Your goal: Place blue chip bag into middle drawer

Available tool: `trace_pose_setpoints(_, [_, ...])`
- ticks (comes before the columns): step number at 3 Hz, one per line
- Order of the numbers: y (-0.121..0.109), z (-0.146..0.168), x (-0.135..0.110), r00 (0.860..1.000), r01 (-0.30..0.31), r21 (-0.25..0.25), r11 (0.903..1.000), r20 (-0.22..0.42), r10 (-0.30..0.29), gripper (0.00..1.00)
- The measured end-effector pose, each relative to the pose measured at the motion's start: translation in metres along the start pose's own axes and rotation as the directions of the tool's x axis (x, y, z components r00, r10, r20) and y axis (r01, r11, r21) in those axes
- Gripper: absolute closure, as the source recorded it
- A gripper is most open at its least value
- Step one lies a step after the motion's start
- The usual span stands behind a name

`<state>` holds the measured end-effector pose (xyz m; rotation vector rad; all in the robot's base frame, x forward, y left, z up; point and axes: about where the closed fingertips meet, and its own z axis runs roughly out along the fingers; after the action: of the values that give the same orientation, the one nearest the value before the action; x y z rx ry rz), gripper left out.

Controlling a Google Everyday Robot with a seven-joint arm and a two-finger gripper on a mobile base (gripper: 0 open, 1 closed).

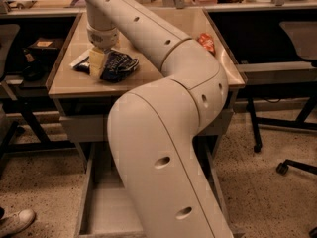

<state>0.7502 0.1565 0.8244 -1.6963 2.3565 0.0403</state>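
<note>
The blue chip bag (118,66) lies crumpled on the tan table top (163,31), near its front left, with its pale end seam pointing left. My gripper (97,63) hangs from the arm straight down onto the bag's left end and touches or nearly touches it. The middle drawer (101,209) is pulled out below the table's front edge. Its grey floor is bare where it shows, and my arm's large forelink hides its right part.
An orange crumpled bag (207,42) lies near the table's right edge. Office chairs stand at the right (297,38) and the left (10,48). A shut drawer front (81,128) sits above the open drawer. A person's shoe (15,222) is at the bottom left.
</note>
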Motion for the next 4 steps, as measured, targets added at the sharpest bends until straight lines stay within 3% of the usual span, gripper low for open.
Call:
trace_pose_setpoints(3, [0.002, -0.008, -0.004, 1.0, 0.024, 0.016, 0.9996, 0.007, -0.024, 0.88])
trace_pose_setpoints(4, [0.011, -0.029, 0.003, 0.999, 0.045, 0.034, 0.9984, 0.007, -0.045, 1.0])
